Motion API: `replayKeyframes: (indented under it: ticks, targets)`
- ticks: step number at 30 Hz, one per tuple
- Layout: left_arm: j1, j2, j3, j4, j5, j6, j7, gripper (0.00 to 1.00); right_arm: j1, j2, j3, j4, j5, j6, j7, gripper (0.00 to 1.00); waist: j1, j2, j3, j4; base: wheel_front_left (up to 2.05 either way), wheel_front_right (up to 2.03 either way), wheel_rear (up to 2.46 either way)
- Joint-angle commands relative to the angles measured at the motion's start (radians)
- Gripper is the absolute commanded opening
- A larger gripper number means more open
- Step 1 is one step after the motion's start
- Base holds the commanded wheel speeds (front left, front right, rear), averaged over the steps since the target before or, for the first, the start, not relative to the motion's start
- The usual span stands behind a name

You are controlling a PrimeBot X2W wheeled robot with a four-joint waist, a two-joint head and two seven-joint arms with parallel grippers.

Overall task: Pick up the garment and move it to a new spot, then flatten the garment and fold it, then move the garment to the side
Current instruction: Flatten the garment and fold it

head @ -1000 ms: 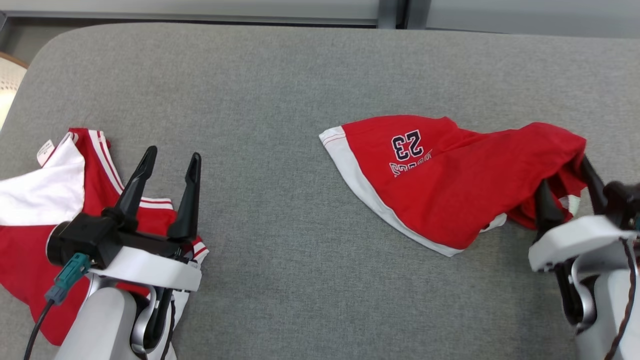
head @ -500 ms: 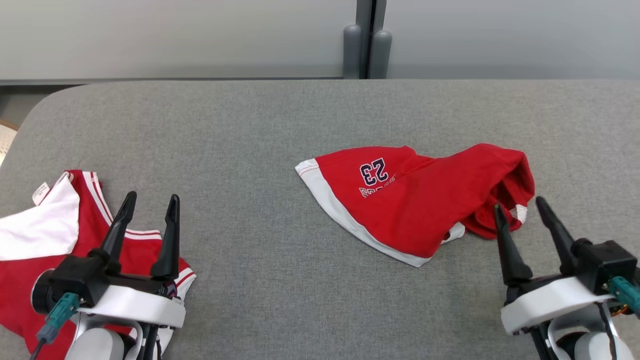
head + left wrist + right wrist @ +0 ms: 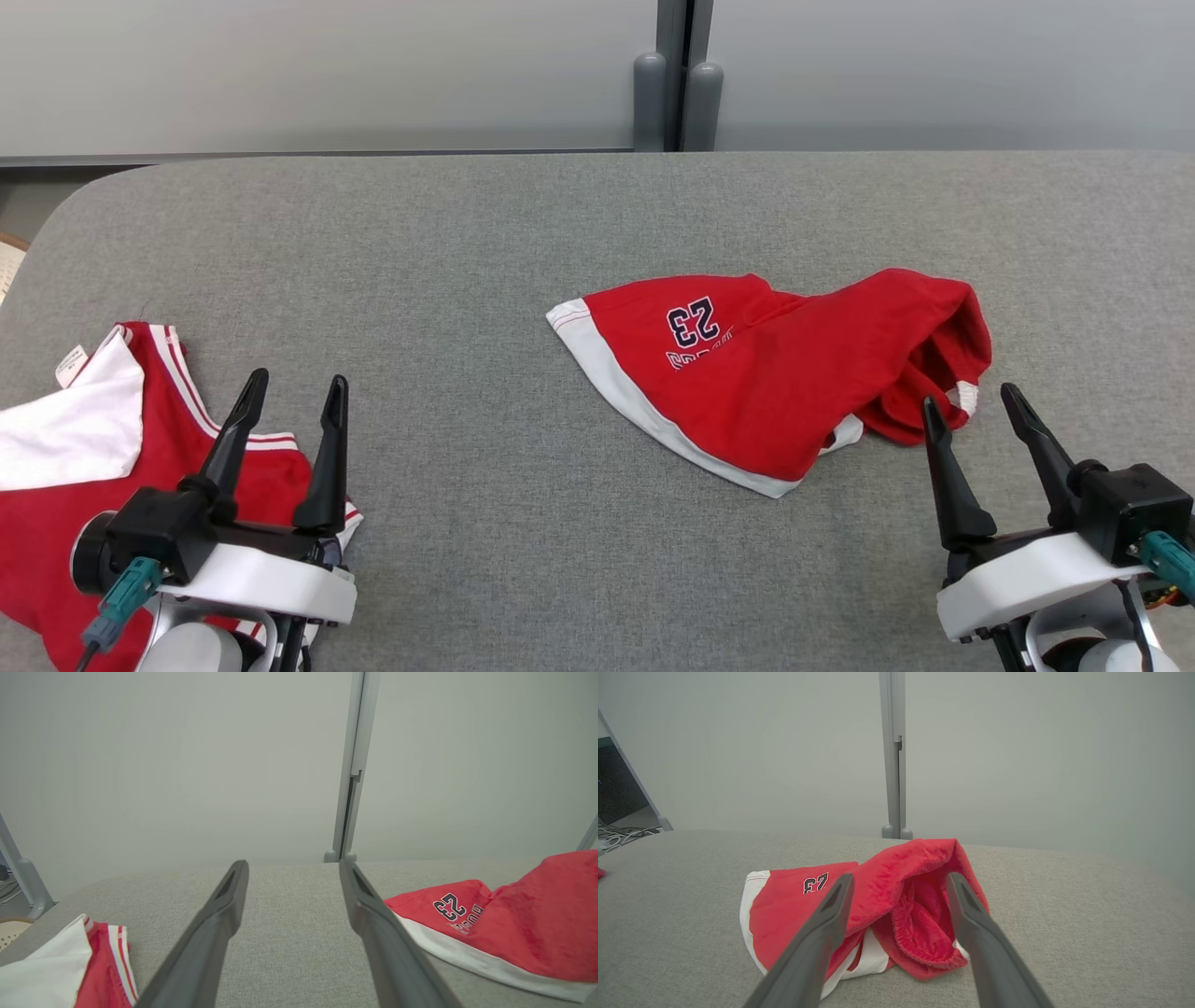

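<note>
Looking down from the head: taking in both garments at once on the grey cloth-covered desk [image 3: 467, 243]. Finding the crumpled red shorts with white trim and a dark 23 [image 3: 775, 373] right of centre and a red-and-white striped jersey [image 3: 103, 448] at the near left edge, well apart.

Looking along the left wrist: catching just a corner of that jersey [image 3: 100, 970] low on the left and the hem end of the shorts [image 3: 514, 933] on the right. Also catching the grey upright posts [image 3: 352, 765] against the pale wall.

Looking along the right wrist: peering into the open waistband end of the shorts [image 3: 920, 924], with its rolled fleecy edge showing far more plainly than from the head.

Holding the left gripper [image 3: 299, 378] above the jersey's near corner, with its two dark fingers [image 3: 233, 439] pointing away across the desk, spread wide, gripping nothing.

Holding the right gripper [image 3: 968, 395] low at the near right, with its fingers [image 3: 943, 476] likewise spread wide and empty. Keeping the tips just beside the bunched end of the shorts, without telling contact from a near miss.

Counting: two garments, two grippers, four fingers, several posts.
</note>
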Motion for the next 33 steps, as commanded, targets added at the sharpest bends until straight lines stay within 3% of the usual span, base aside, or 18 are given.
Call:
replayKeyframes:
  ticks: [1, 7, 19, 20, 21, 22, 26, 33]
  targets:
    - [0.002, 0.004, -0.003, -0.004, 0.006, -0.004, -0.002, 1.00, 0.002, 0.002, 0.001, -0.003, 0.003, 0.000, 0.002, 1.00, 0.0000, 0.0000, 0.005, 0.003, 0.00, 0.00, 0.00]
    - [-0.025, 0.001, -0.014, -0.016, 0.008, -0.006, -0.002, 1.00, -0.009, -0.014, -0.001, 0.041, -0.014, 0.000, 0.009, 1.00, 0.0000, 0.0000, 0.035, 0.018, 0.00, 0.00, 0.00]
    - [-0.104, -0.014, -0.040, -0.018, 0.004, -0.032, -0.002, 1.00, -0.165, -0.058, 0.034, 0.300, -0.059, 0.000, -0.012, 1.00, 0.0000, 0.0000, 0.158, 0.061, 0.00, 0.00, 0.00]
    - [-0.111, -0.016, -0.040, -0.015, 0.004, -0.035, -0.002, 1.00, -0.179, -0.059, 0.038, 0.320, -0.064, 0.000, -0.020, 0.58, 0.0000, 0.0000, 0.162, 0.062, 0.00, 0.00, 0.00]
    - [-0.116, -0.017, -0.040, -0.013, 0.005, -0.034, -0.002, 1.00, -0.190, -0.061, 0.039, 0.331, -0.071, 0.000, -0.028, 0.04, 0.0000, 0.0000, 0.164, 0.064, 0.00, 0.00, 0.00]
    - [-0.118, -0.018, -0.039, -0.011, 0.007, -0.037, -0.002, 1.00, -0.195, -0.060, 0.038, 0.341, -0.073, 0.000, -0.033, 0.00, 0.0000, 0.0000, 0.164, 0.064, 0.00, 0.00, 0.00]
    - [-0.113, -0.017, -0.030, -0.002, 0.016, -0.041, -0.002, 1.00, -0.171, -0.055, 0.034, 0.319, -0.066, 0.000, -0.060, 0.00, 0.0000, 0.0000, 0.151, 0.054, 0.00, 0.00, 0.00]
    - [-0.083, -0.015, -0.008, -0.005, 0.022, -0.036, -0.002, 1.00, -0.071, -0.063, 0.031, 0.129, -0.024, 0.000, -0.037, 0.00, 0.0000, 0.0000, 0.111, 0.006, 0.00, 0.00, 0.00]
